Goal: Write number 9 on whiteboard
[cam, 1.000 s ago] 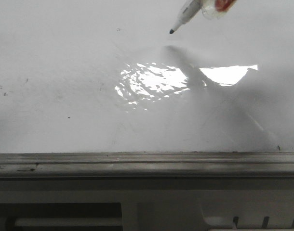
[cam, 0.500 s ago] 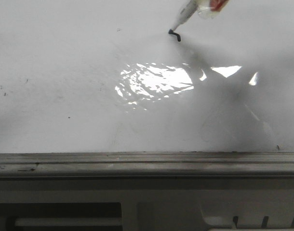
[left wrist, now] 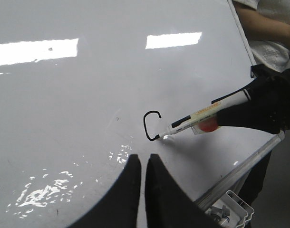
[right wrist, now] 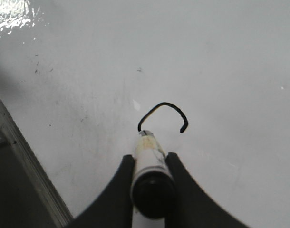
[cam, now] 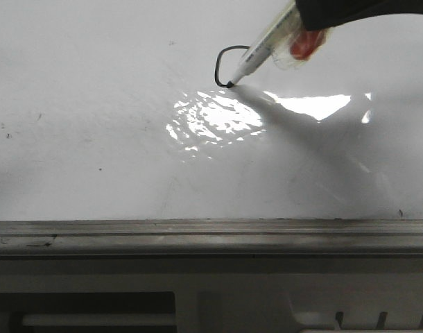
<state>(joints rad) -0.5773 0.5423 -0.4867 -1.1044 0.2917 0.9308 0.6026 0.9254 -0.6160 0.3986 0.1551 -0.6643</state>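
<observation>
One black stroke is all you have on the whiteboard (cam: 93, 104) so far: an open hook, the start of the number 9 (cam: 220, 64), sitting in the upper middle of the board just above the bright glare patch (cam: 218, 118). Working from your left, that side of the board carries only faint specks and smudges, and your left gripper (left wrist: 142, 164) hovers above the surface with its two fingers together, holding nothing. Next comes the curved line, rounded over the top and running down its left side. The marker (cam: 260, 54) meets the lower end of that curve, its tip touching the board and its body slanting up toward your right. A red blob (cam: 305, 43) is taped to the barrel. Farthest right, your right gripper (right wrist: 149, 164) is clamped on the marker, one finger on each side. Along the near edge runs the grey tray rail (cam: 211, 236).
</observation>
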